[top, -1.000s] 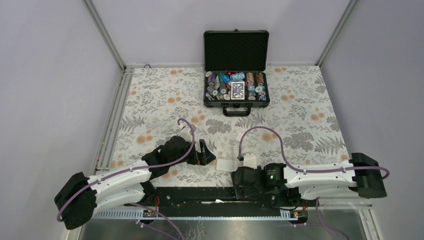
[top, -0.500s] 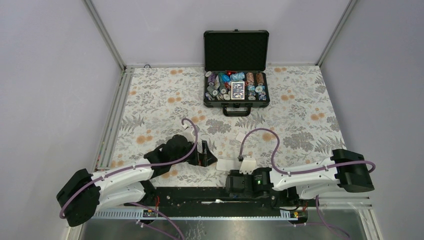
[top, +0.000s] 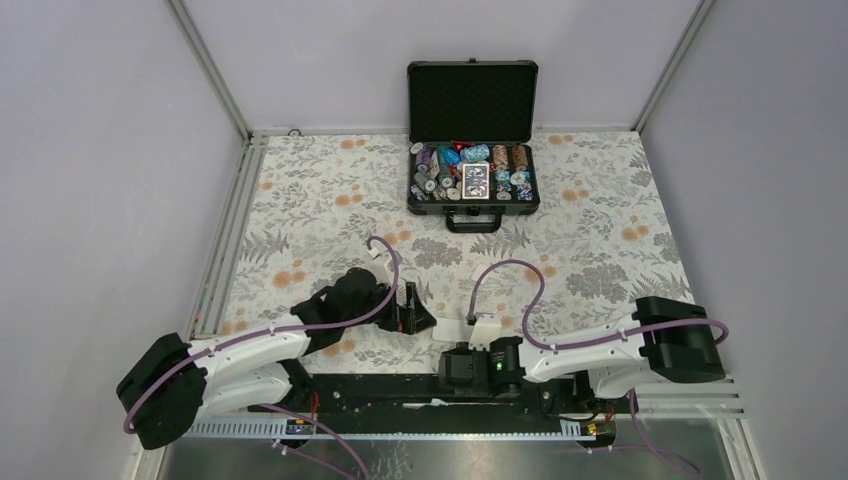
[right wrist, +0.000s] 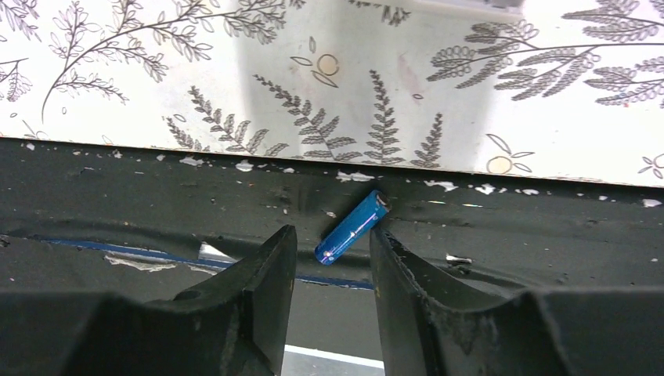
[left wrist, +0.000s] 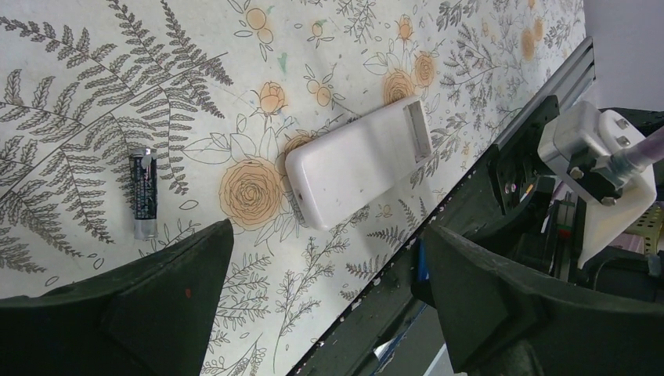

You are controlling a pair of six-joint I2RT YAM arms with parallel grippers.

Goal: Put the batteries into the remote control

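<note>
Flowered table cloth (top: 320,200); black rail (right wrist: 156,196) runs along its near edge. The remote control (left wrist: 360,160) lies back-up on the cloth just beside that rail, its battery bay open at the end towards the right arm. Judged light, rigid, smooth plastic that is likely to skate on the cloth, so it is best held across its long sides and clear of the bay. Left gripper (left wrist: 325,231) hovers over it with jaws at full spread, holding nothing. Right gripper (right wrist: 330,235) is low over the rail, jaws roughly half apart, one on each side of the blue battery (right wrist: 351,228), which lies slantwise on the rail; no firm pinch visible, contact uncertain. The dark battery (left wrist: 144,194) lies on the cloth, apart from the remote on the side away from the bay. Both batteries are judged hard, slick and free to roll: pinch mid-barrel across the round, leaving the ends clear for seating.
</note>
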